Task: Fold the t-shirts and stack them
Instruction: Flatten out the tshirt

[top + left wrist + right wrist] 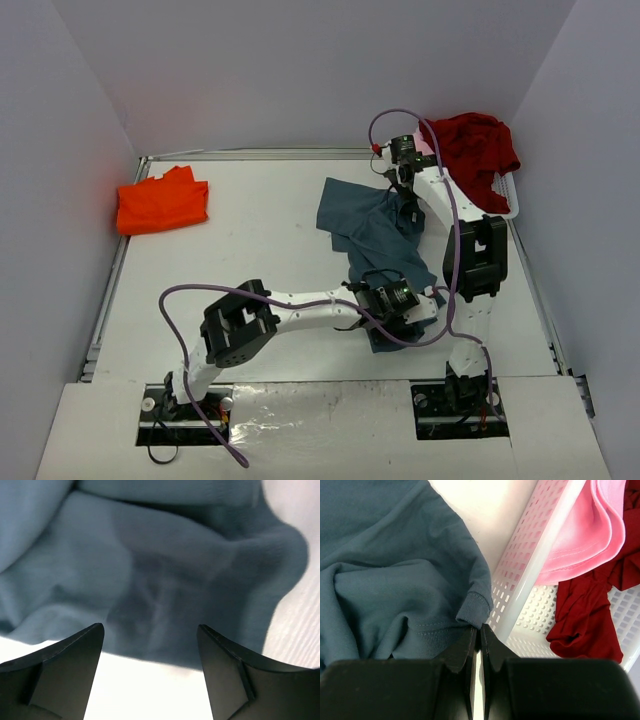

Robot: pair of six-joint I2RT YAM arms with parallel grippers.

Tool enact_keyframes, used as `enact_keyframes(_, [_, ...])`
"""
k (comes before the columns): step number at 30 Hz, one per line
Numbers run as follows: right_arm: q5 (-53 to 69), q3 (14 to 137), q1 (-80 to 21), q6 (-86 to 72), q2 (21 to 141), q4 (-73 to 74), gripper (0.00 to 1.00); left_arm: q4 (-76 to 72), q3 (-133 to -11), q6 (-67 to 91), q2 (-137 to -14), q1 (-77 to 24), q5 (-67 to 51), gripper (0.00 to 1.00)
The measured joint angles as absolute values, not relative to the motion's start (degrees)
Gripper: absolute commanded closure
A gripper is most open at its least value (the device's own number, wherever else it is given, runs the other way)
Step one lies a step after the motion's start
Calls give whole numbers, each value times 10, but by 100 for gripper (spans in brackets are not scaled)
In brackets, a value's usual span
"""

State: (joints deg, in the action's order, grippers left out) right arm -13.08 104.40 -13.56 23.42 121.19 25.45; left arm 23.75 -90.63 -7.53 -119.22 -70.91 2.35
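Left fingers (65,665) spread just short of the blue-grey shirt (150,570).

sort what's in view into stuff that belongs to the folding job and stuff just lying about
Part of the job: slate blue-grey t-shirt, orange t-shirt, dark red t-shirt, pale pink t-shirt.

Just there: white plastic basket, which holds the red and pink shirts; table.

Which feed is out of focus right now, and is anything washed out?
Left wrist: the blue-grey shirt is blurred and soft, the table beside it washed out white. Right wrist: sharp, the shirt's hem stitching and the basket holes read clearly. Top external: evenly lit, in focus.
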Motion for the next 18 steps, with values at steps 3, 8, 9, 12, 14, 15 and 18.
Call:
enact_keyframes(3, [-130,1041,-136,236,1212,255,100,235,-908,-73,-1203,-715,14,26])
enact_keyframes(8, [-130,1039,-135,236,1212,255,100,239,-930,-69,-1218,-717,-2,34])
enact_keyframes(9, [-130,1039,-136,237,1212,255,100,242,-936,-68,-1222,-717,-7,38])
enact_keyframes(12, [-130,1039,-135,237,1212,255,100,244,-948,-67,-1233,-717,-27,64])
enact_keyframes(14, [-130,1037,-135,238,1212,255,100,245,-951,-66,-1237,-719,-35,81])
enact_keyframes(15, [-130,1036,-135,238,1212,255,100,245,-952,-67,-1239,-720,-37,87])
enact_keyframes(18, [-130,1035,-135,239,1212,255,100,247,-954,-67,-1240,-721,-41,98])
